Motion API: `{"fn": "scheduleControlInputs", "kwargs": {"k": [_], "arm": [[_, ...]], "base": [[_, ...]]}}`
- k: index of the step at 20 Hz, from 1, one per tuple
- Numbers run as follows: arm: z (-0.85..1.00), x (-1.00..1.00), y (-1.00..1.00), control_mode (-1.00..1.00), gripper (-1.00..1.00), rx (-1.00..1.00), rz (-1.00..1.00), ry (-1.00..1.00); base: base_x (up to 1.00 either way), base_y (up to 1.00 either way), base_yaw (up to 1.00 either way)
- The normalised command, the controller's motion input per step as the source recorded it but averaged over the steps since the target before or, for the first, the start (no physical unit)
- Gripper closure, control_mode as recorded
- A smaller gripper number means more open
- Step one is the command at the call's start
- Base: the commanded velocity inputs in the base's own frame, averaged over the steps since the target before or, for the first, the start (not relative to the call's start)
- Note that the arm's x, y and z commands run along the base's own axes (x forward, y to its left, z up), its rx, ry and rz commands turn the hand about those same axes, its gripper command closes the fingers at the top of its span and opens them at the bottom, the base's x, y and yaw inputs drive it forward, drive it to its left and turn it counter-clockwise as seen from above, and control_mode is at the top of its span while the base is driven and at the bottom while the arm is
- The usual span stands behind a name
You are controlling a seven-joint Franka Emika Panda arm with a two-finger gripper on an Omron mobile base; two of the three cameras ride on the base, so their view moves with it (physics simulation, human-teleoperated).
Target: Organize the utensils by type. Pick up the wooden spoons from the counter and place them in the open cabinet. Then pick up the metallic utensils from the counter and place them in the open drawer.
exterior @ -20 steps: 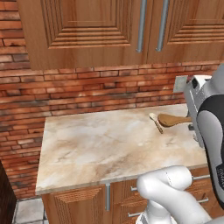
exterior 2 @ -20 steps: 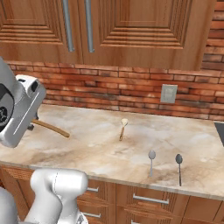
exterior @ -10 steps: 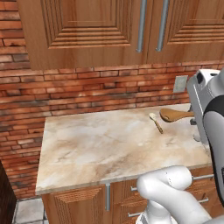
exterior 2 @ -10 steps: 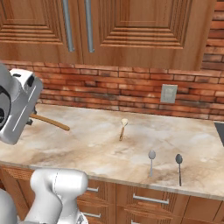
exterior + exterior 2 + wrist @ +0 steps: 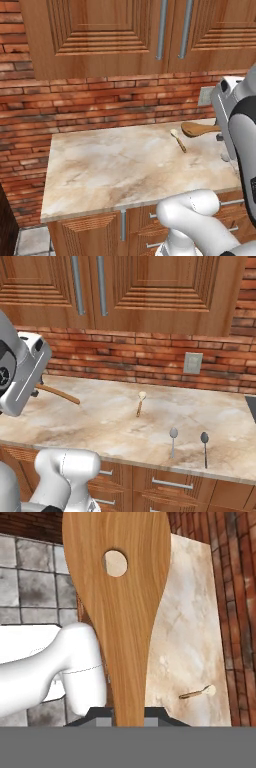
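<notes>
My gripper is shut on the handle of a large wooden spoon with a round hole in its bowl, held in the air over the counter. The same spoon sticks out sideways from the hand, and the right base view shows it edge-on. A small wooden spoon lies on the marble. Two metallic utensils, thin grey spoons, lie near the front edge. The open cabinet and the open drawer are out of view.
Shut wooden cabinet doors with steel bar handles hang above a brick wall with an outlet. Drawer fronts run under the counter. A dark stovetop corner shows at far right. Tiled floor lies below.
The hand has lifted the large wooden spoon a little higher and carried it slightly toward the counter's left end. The spoons on the counter have not moved.
</notes>
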Motion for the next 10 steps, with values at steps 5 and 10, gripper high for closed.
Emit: {"fn": "scheduleControlInputs", "kwargs": {"k": [5,10], "arm": [[0.00,0.00,0.00,1.00,1.00,0.00,0.00,0.00],[0.00,0.00,0.00,1.00,1.00,0.00,0.00,0.00]], "base": [[-0.05,0.00,0.00],[-0.45,0.00,0.00]]}}
